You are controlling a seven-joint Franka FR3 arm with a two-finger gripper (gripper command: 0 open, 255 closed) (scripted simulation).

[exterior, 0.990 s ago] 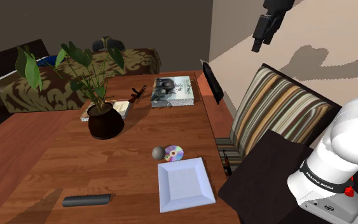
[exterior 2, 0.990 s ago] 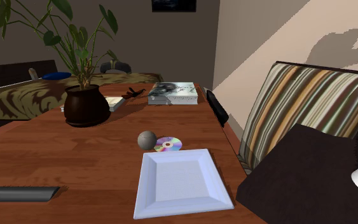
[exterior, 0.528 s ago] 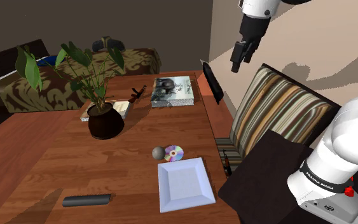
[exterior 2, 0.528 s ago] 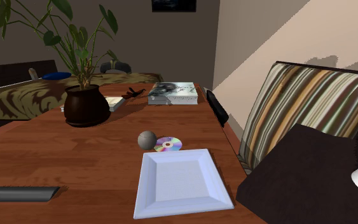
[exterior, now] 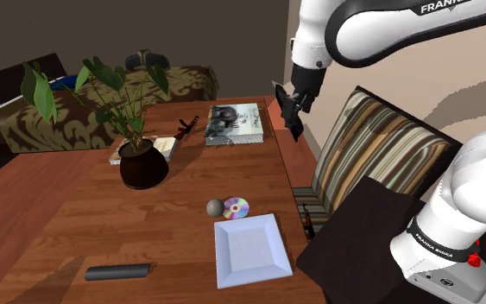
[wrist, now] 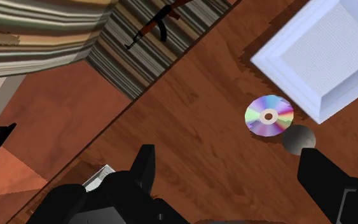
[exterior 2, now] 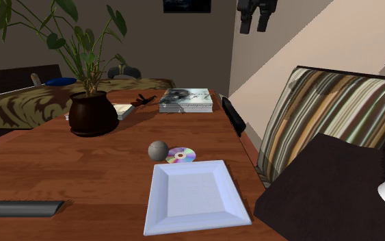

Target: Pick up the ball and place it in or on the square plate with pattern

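A small, dull grey ball [exterior: 215, 207] is seen resting on the brown wooden table [exterior: 103, 224], outside the plate. The square plate [exterior: 221, 259] is laid flat on the same table; it is drawn pale bluish white, with a raised sloping rim and a flat centre (only a fine grain can be made out there). In the shoulder view the ball is found at about 11 o'clock from the plate, just beside its corner.
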